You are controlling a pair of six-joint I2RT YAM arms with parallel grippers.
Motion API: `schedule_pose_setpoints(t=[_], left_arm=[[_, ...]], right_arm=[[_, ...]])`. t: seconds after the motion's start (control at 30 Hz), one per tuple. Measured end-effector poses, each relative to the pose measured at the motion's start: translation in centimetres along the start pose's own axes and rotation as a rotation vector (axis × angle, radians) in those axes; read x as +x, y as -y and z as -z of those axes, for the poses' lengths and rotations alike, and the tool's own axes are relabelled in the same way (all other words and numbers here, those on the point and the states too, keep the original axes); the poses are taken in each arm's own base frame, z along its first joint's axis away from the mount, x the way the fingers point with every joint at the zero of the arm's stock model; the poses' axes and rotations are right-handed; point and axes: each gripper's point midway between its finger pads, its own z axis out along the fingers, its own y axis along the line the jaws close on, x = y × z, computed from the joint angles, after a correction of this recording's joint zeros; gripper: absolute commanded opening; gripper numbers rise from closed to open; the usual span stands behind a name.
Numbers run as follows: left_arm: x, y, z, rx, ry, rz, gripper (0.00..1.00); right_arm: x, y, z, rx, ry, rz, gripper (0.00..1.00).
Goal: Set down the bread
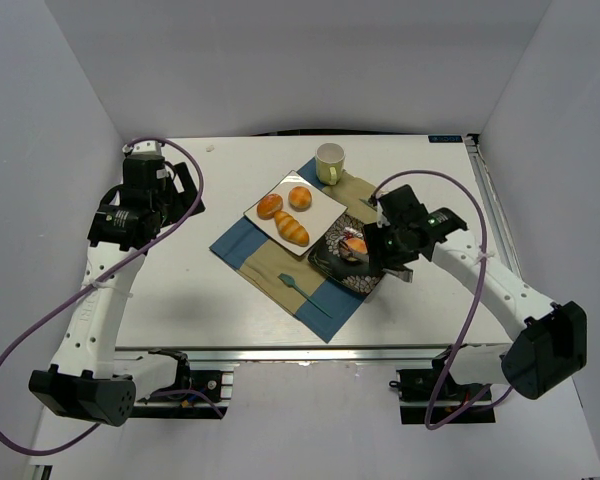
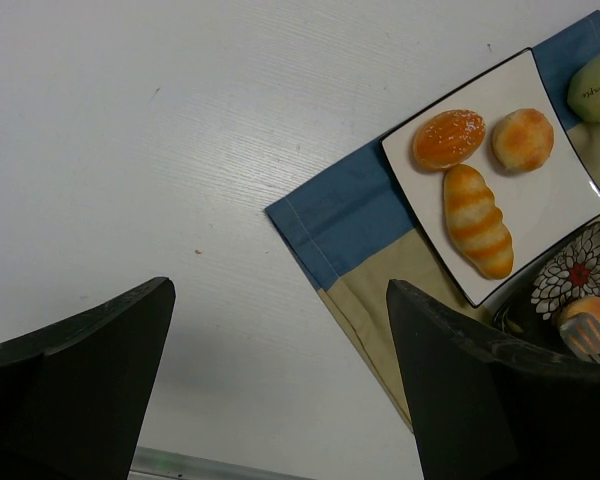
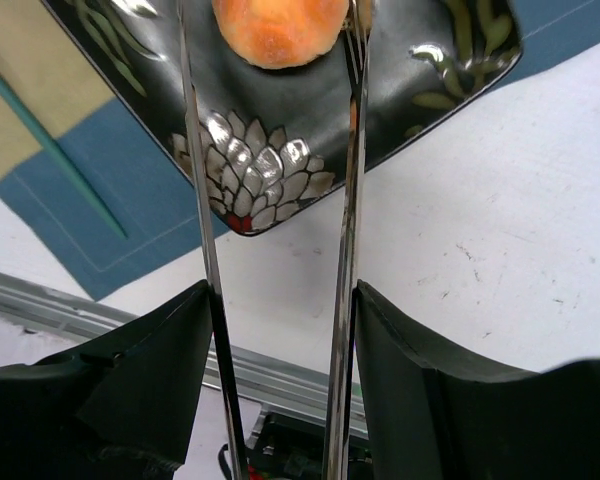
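A small round golden-orange bun sits between the tips of metal tongs, over the black floral plate. I cannot tell whether it rests on the plate. My right gripper is part open, with the tongs' two arms between its fingers. In the top view the right gripper is at the plate's right side, with the bun just left of it. The bun also shows at the right edge of the left wrist view. My left gripper is open and empty over bare table, at the far left.
A white square plate holds two round buns and a long roll. A cup stands behind it. A teal fork lies on the blue and tan placemat.
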Motion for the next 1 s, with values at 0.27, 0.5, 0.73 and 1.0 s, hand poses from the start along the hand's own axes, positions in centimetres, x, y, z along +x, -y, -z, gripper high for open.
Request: schedule_pose_setpoints(t=[0.27, 0.5, 0.73, 1.0], left_arm=[[0.0, 0.0, 0.0, 0.000, 0.000, 0.000, 0.98], [0.0, 0.0, 0.0, -0.001, -0.001, 0.000, 0.98], [0.1, 0.0, -0.2, -0.003, -0.004, -0.002, 0.98], [0.2, 0.0, -0.4, -0.006, -0.012, -0.012, 0.98]], right_arm=[[-3.4, -0.3, 4.2, 0.005, 0.082, -0.028, 0.60], [-5.7, 1.9, 6.7, 0.127, 0.167, -0.099, 0.60], [-7.6, 10.9, 6.6, 0.301, 0.256, -0.332, 0.60], [-10.7, 22.8, -1.7, 0.400, 0.225, -0.353, 0.60]])
